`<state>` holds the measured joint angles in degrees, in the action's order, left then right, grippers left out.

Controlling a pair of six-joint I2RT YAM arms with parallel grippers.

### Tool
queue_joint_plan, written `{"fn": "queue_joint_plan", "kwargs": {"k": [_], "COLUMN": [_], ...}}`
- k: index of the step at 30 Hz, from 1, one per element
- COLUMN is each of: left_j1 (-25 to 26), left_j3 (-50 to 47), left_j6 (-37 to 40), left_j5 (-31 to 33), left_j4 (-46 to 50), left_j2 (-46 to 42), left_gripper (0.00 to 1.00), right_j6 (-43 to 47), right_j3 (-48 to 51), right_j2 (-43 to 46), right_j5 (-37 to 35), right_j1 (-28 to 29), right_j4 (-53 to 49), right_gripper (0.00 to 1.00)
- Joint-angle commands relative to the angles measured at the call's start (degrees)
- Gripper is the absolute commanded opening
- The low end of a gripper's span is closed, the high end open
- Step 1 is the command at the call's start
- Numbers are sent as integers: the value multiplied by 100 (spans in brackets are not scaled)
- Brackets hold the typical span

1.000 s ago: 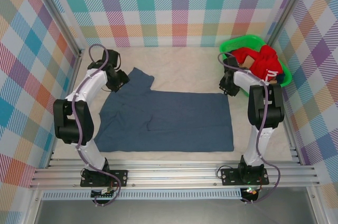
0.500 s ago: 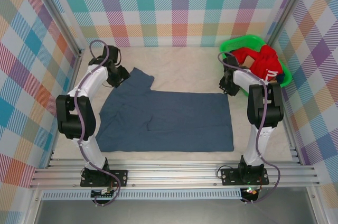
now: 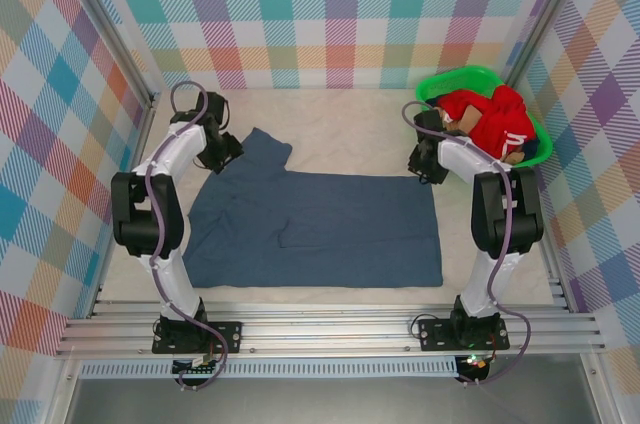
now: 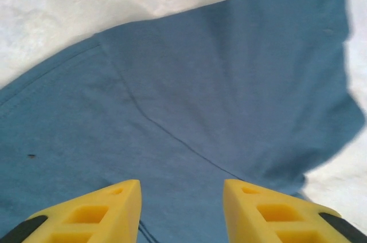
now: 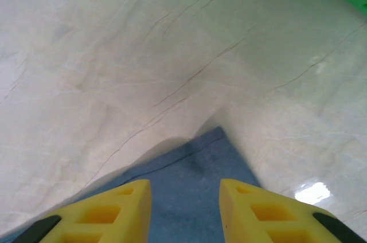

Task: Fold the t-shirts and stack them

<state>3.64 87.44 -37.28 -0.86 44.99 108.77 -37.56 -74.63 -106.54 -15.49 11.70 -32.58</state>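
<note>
Across the middle of the pale table (image 3: 340, 114) lies a slate-blue t-shirt (image 3: 330, 229), spread flat between the two arms, with one sleeve jutting from its far left corner. At the table's far right corner sits a green basket (image 3: 455, 79) heaped with red t-shirts (image 3: 495, 119). The left gripper (image 4: 182, 194) hangs just above the jutting sleeve, its yellow fingers (image 4: 100, 211) spread apart with nothing between them. The right gripper (image 5: 184, 194) hovers over the shirt's far right corner, near the basket, its fingers (image 5: 261, 214) likewise parted and empty; the blue corner shows between them against the table.
</note>
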Motion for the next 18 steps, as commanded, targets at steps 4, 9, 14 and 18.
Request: {"fn": "queue_joint_plan", "kwargs": {"k": [4,9,14,18], "left_j1": [-416,-584,-867,-1056], "left_j3": [-300,-457,-474,-395], "left_j6": [-104,-41,180,400], "left_j5": [339,794,1197,1232], "left_j4": [251,212,290,278], "left_j2": [580,741,891,959], "left_gripper": [39,37,35,35], "right_j6": [276,336,425,417], "right_j3": [-66,-32,-218,-465], "right_j2": [171,130,-94,-351], "right_j5": [258,272,222,181], "right_j1": [320,332,324,317], "right_j4": [-108,-141,-222,-343], "right_gripper": [36,37,37,37]}}
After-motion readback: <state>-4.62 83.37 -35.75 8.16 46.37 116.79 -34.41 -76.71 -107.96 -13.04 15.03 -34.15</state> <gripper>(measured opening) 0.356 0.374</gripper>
